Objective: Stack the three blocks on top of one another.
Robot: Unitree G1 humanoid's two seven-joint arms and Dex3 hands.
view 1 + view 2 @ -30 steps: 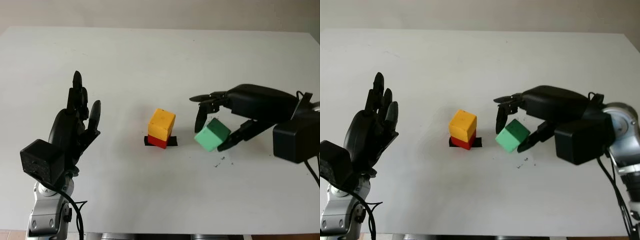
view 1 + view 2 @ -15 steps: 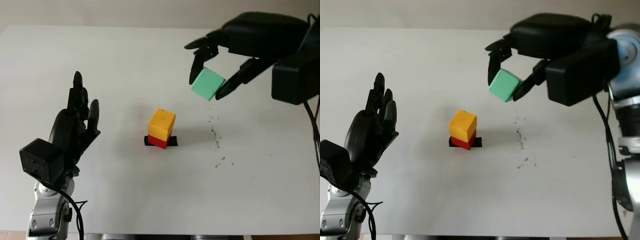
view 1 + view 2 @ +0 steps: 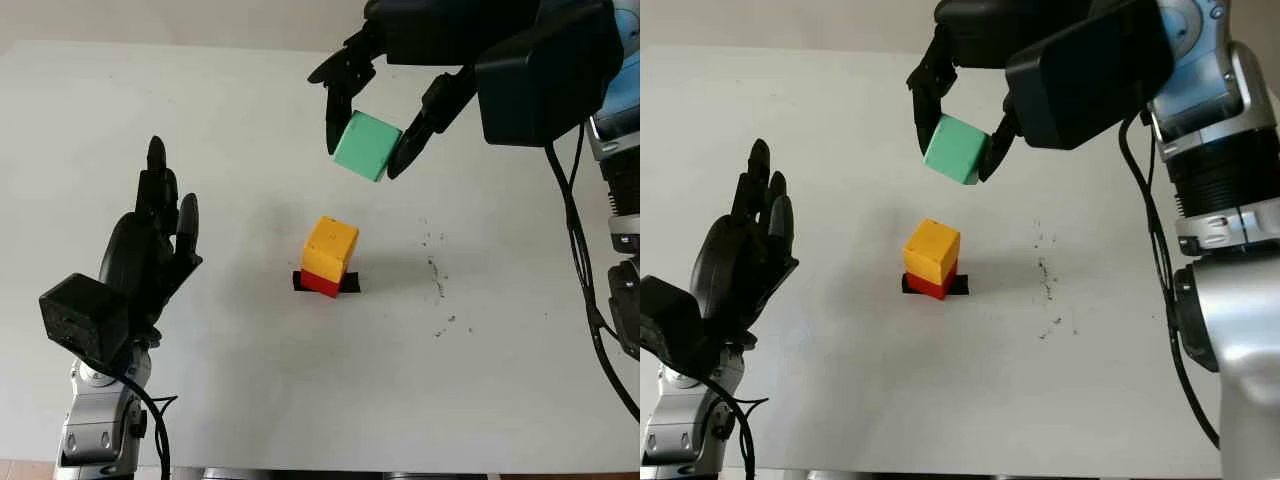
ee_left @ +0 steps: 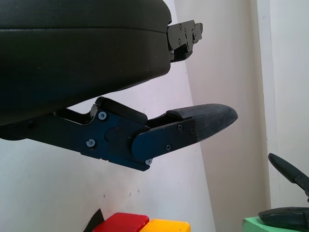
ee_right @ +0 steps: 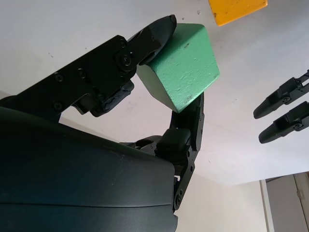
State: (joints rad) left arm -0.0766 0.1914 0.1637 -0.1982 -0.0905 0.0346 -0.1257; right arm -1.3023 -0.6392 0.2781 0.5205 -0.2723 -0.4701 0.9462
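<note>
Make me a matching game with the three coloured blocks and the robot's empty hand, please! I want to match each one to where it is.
Things:
1. green wooden cube
2. yellow wooden cube
3. red wooden block
4. left hand

Places:
A. at the bottom of the stack, on a black marker on the white table
B. open, raised above the table's left side
C. held in the air by the right hand
D. on top of the red one

Pairs: 1-C, 2-D, 3-A, 4-B

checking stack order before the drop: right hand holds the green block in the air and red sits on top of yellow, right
Not quite. The order is reversed: the yellow block sits on the red block, as the left eye view shows. The right hand does hold the green block in the air.
</note>
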